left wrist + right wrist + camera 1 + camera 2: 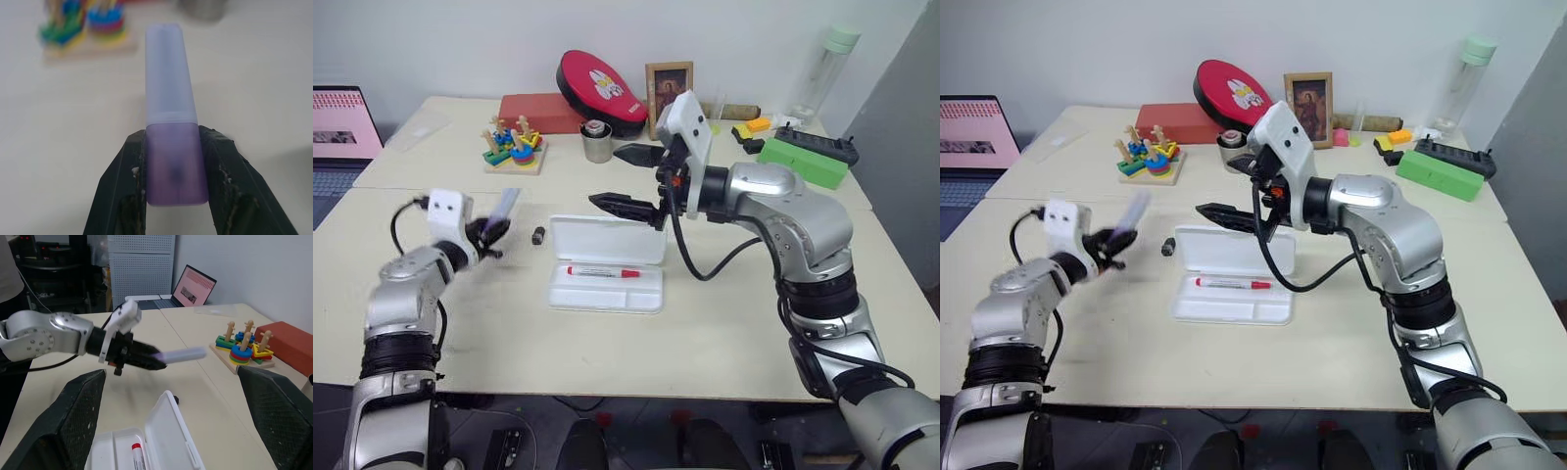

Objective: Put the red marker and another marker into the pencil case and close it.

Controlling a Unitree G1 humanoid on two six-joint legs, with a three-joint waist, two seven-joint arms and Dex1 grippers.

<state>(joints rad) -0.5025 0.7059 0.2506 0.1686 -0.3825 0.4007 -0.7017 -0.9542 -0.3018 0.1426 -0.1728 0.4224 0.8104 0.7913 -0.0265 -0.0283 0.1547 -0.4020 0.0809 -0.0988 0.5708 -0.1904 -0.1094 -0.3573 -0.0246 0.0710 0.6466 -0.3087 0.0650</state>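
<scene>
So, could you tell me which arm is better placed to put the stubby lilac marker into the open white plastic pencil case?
The left. Its left gripper is shut on the stubby lilac marker, lifted off the table beside the white plastic pencil case. The right gripper hangs open and empty above the case's raised lid.

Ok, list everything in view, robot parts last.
pencil case: one, white, open, table centre
red marker: one, white with red cap, inside case
lilac marker: one, held by left gripper
small black piece: one, left of case
stacking toy: one, multicoloured, back left
metal cup: one, back centre
green box: one, back right
laptop: one, far left
left gripper: shut on lilac marker
right gripper: open, above case
</scene>
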